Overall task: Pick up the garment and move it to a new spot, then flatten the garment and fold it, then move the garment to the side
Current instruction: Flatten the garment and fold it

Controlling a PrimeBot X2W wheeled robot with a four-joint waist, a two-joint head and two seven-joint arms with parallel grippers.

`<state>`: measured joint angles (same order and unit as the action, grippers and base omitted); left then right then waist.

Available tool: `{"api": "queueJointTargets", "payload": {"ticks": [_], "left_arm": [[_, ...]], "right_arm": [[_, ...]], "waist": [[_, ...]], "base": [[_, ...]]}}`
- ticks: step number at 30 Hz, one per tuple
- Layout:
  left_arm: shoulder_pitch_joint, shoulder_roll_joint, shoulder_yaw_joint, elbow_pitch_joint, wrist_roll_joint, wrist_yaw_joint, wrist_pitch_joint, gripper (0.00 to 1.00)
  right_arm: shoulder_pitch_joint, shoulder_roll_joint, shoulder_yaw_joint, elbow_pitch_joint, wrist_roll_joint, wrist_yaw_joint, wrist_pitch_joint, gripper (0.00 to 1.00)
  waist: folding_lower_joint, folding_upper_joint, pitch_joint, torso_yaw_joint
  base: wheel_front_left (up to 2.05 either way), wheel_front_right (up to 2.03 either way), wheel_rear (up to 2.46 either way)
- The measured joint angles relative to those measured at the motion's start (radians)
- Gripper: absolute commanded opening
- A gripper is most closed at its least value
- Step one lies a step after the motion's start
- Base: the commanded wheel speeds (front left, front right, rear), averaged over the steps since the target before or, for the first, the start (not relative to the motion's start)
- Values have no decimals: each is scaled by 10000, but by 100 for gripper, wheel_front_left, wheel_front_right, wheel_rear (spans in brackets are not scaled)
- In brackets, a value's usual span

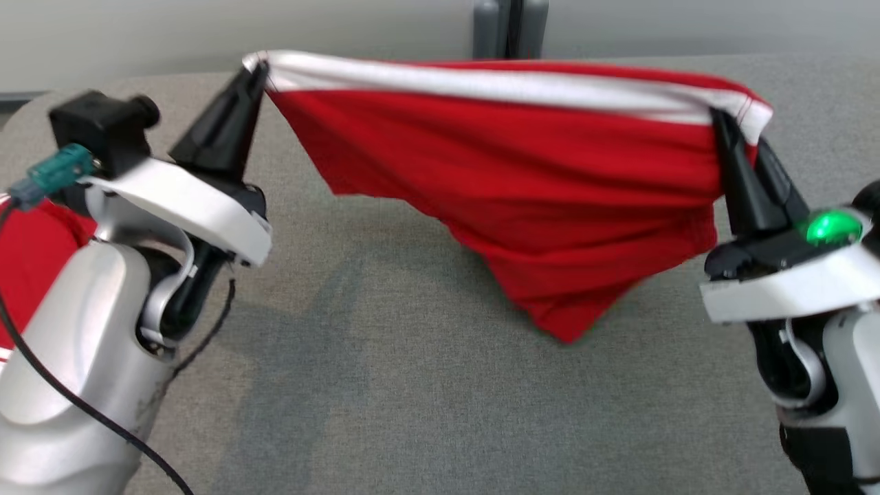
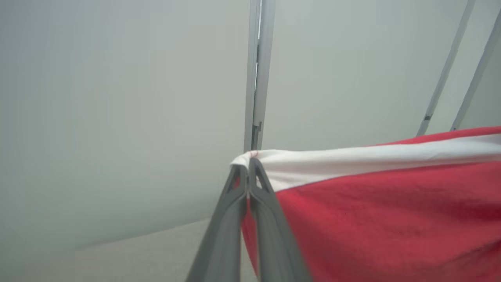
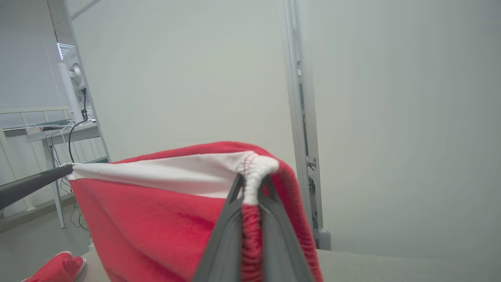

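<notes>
1. A grey, fabric-covered bench [image 1: 385, 412] with a fine woven texture spreads across the head view from 6 o'clock up to its far edge at 12 o'clock, where it meets a pale wall [image 1: 137, 34].
2. The bench's far corner at 10 o'clock is rounded.
3. At 9 o'clock a crumpled red cloth with a white-trimmed edge [image 1: 31, 261] lies on the bench and is partly hidden.
4. A soft grey shadow [image 1: 330, 289] falls on the fabric just left of centre.
5. The lowest corner of a red garment with a white band [image 1: 564, 323] hangs close over the bench toward 3 o'clock. Whether it touches cannot be told.
</notes>
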<state>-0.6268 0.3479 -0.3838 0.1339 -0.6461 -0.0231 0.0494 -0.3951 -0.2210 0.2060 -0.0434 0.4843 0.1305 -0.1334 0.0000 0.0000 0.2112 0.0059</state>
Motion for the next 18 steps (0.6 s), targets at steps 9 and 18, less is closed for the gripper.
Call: {"api": "queueJointTargets", "payload": {"ticks": [9,18], "left_arm": [[-740,280,132,-853,489,527,222,0],[-236,299,69,-1574,387,849,418,0]], "right_arm": [[-1614,-420,240,192,119,2,8,0],[-1216,-481,268,531,349,0,251,0]], "waist": [[0,0,-929,76],[0,0,-1433,315]], "base": [[0,0,0],[0,0,0]]}}
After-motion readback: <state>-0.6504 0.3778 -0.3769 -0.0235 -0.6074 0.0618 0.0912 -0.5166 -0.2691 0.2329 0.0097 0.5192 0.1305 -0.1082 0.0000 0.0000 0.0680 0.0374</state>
